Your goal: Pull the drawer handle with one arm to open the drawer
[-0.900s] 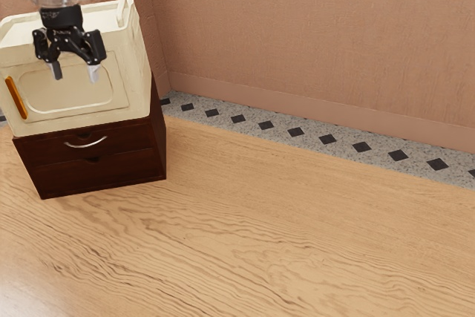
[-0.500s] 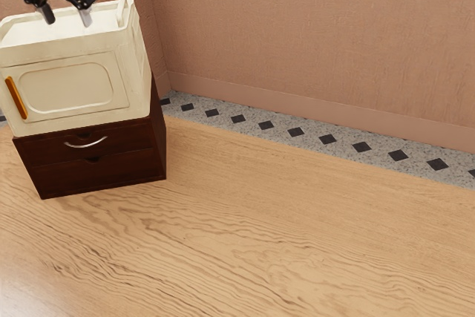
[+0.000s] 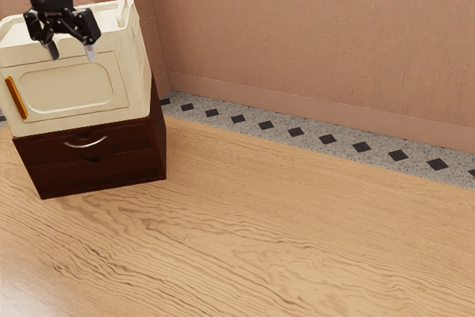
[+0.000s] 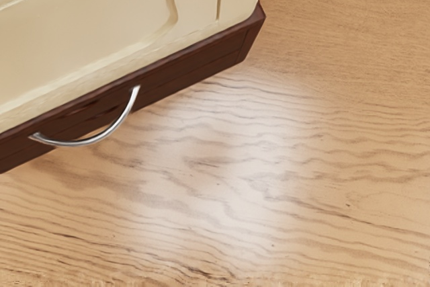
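Observation:
My gripper (image 3: 72, 56) is open, fingers apart with nothing between them, in front of the cream box and well above the drawer handle in the exterior view. The dark brown drawer unit (image 3: 104, 172) stands on the table with its drawers closed. A curved silver handle (image 3: 86, 144) is fixed to the upper drawer front. From the wrist view, the silver handle (image 4: 91, 140) juts out from the dark drawer unit (image 4: 195, 65), below the cream box, and nothing touches it.
A cream box (image 3: 67, 87) with an orange handle (image 3: 15, 98) rests on top of the drawer unit. The wooden table (image 3: 282, 235) stretches out in front and toward the exterior view's right. A textured wall (image 3: 312, 35) rises behind.
My gripper rose above the cream box's front, then came back down, now a little higher and further to the exterior view's left than at first. The drawers have not moved.

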You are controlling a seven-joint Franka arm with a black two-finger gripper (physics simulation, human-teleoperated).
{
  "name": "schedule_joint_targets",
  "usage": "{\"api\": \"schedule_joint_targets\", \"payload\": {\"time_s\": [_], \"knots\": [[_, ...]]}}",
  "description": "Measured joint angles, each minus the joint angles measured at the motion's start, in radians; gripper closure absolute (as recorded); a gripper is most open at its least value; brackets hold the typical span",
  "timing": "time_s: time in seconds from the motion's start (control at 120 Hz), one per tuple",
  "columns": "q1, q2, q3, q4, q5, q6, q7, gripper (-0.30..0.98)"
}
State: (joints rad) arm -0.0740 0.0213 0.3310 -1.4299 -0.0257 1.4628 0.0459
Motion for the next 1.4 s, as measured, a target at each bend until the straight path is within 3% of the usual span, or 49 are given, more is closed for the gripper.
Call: {"api": "schedule_joint_targets", "payload": {"time_s": [0.217, 0.383, 0.475, 0.808, 1.117, 1.4], "knots": [[-0.049, -0.168, -0.002, -0.414, 0.056, 0.190, -0.081, 0.00], [-0.057, -0.208, -0.001, -0.592, 0.093, 0.333, -0.125, 0.00], [-0.056, -0.214, 0.001, -0.642, 0.123, 0.402, -0.090, 0.00], [-0.064, -0.236, 0.050, -0.770, 0.163, 0.589, 0.329, 0.00], [-0.054, -0.213, 0.080, -0.877, 0.333, 0.866, 0.594, 0.00], [-0.058, -0.190, 0.093, -0.926, 0.373, 0.990, 0.745, 0.00]]}}
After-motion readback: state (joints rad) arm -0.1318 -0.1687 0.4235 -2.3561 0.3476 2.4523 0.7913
